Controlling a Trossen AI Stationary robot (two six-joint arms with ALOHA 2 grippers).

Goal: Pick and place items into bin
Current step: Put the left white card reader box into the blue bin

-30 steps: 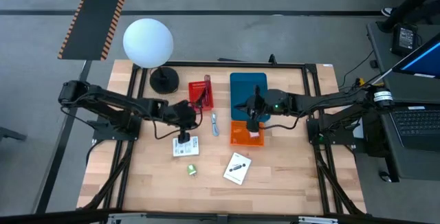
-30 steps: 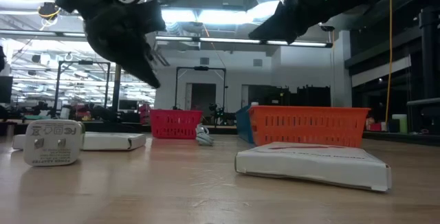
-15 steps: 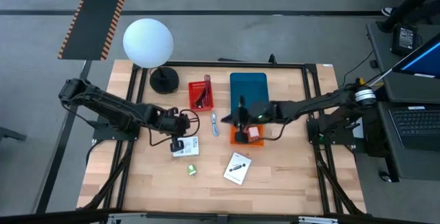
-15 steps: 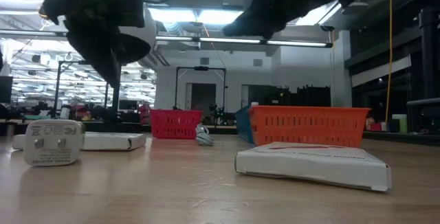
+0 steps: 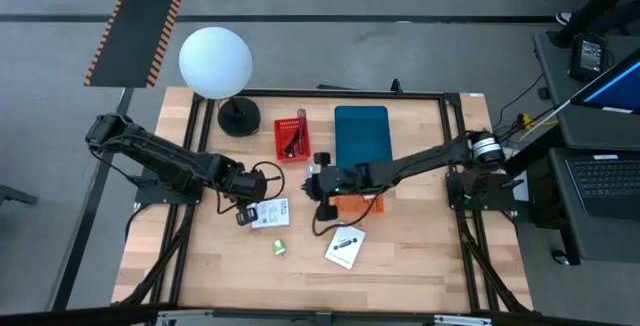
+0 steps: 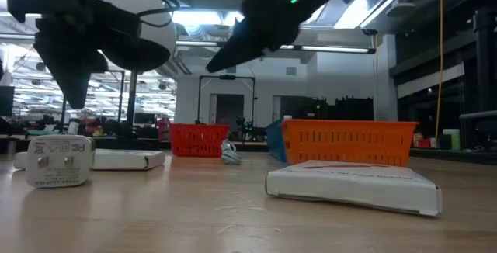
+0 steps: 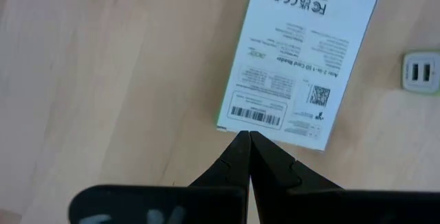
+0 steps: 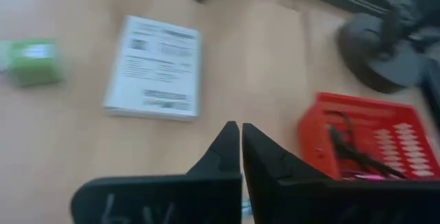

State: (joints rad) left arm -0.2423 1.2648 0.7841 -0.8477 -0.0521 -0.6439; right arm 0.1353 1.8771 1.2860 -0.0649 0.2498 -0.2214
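Observation:
My left gripper (image 5: 244,216) hangs shut above the table, just left of a white card with green marks (image 5: 271,213), whose printed face (image 7: 295,66) shows in its wrist view. My right gripper (image 5: 318,184) is shut too, reaching left past the orange bin (image 5: 360,204) and hovering over the spot of the blue-white stick (image 6: 229,154), which lies flat on the wood. The green cube (image 5: 279,249) and a second white card (image 5: 345,246) lie near the front. A small red bin (image 8: 364,138) holds a black cable and something pink.
A teal bin (image 5: 360,134) sits behind the orange one. The white globe lamp (image 5: 215,61) on its black base (image 5: 238,116) stands at the far left corner. Bare wood lies to the right of the bins and along the near edge.
My right gripper has swung from above the teal bin toward the table's left, ending between the two bins over the stick. My left gripper has drawn back toward the left and slightly nearer, off the card. Neither card nor the cube has moved.

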